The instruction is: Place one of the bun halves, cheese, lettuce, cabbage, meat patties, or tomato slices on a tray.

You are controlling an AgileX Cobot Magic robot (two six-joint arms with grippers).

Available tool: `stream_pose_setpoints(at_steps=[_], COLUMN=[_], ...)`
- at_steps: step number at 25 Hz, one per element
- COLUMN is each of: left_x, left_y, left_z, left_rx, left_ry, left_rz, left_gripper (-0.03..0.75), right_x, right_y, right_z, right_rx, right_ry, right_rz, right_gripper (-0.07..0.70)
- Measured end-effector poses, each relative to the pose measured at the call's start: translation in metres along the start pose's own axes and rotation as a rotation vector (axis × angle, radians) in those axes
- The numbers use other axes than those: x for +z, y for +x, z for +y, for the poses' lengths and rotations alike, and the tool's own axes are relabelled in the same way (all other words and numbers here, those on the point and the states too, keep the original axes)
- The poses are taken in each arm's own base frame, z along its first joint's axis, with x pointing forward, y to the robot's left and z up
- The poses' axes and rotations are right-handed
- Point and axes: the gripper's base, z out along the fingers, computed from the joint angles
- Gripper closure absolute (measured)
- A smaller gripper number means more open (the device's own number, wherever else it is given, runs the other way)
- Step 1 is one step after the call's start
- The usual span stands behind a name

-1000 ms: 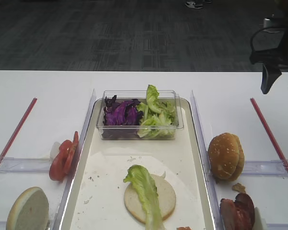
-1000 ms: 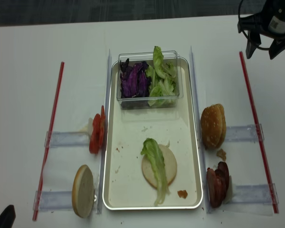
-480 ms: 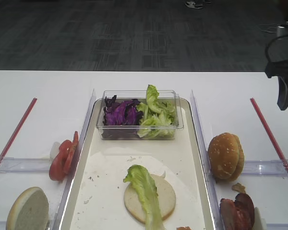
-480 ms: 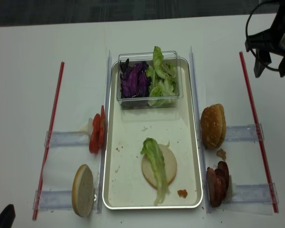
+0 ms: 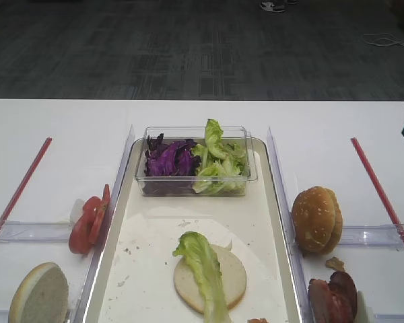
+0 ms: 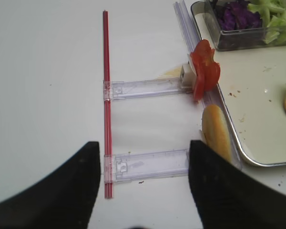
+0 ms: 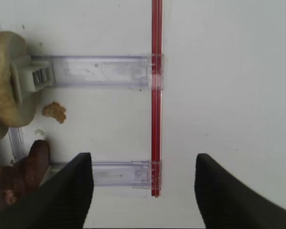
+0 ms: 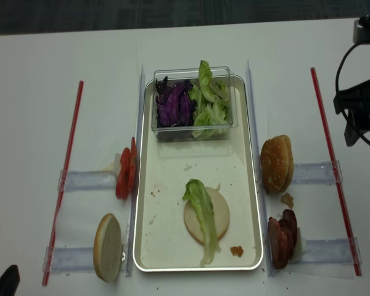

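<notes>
Left end effector (image 6: 140,191): two dark fingers spread apart, nothing between them, hanging over the white surface (image 6: 47,71). Ahead of it a thin red strip (image 6: 106,95) crossing two clear plastic rails (image 6: 145,87). To its right and ahead, bright red round tomato slices (image 6: 204,70) stand on edge at the upper rail's end; a pale beige bun half (image 6: 214,136) stands on edge just below them, beside the rim of the long shallow silvery tray (image 8: 147,179). On the tray floor lies a flat round bun half (image 8: 214,216) with one long light-green ruffled lettuce leaf (image 8: 202,217) draped across it. At the tray's far end, a small clear plastic tub (image 8: 192,131) holds deep purple shredded cabbage (image 8: 174,103) and bunched green leaves (image 8: 211,105). Right of the tray, a golden-brown sesame bun (image 8: 275,163) stands on edge; nearer, dark reddish-brown meat patties (image 8: 282,239). Right end effector (image 7: 143,183): fingers wide apart, empty, over bare surface with another red strip (image 7: 156,95) between them; sesame bun and patties well to its left.
</notes>
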Motion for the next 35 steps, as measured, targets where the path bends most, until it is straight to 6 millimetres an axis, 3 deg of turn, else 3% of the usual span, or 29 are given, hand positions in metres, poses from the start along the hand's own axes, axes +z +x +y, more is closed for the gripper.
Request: stream_pose_setpoints(at_steps=[15, 27, 35], left_x=[0.0, 0.0, 0.0], left_y=[0.0, 0.0, 0.0], left_z=[0.0, 0.0, 0.0], left_rx=[0.0, 0.0, 0.0], left_ry=[0.0, 0.0, 0.0], left_rz=[0.0, 0.0, 0.0], left_gripper=[0.324, 0.324, 0.324], right_x=[0.007, -0.007, -0.004], right_y=[0.092, 0.145, 0.176], right_z=[0.003, 0.006, 0.006], right_rx=[0.0, -0.014, -0.029], right_ry=[0.0, 0.006, 0.01], right_rz=[-0.004, -0.173, -0.267], right_gripper=[0.152, 0.152, 0.155])
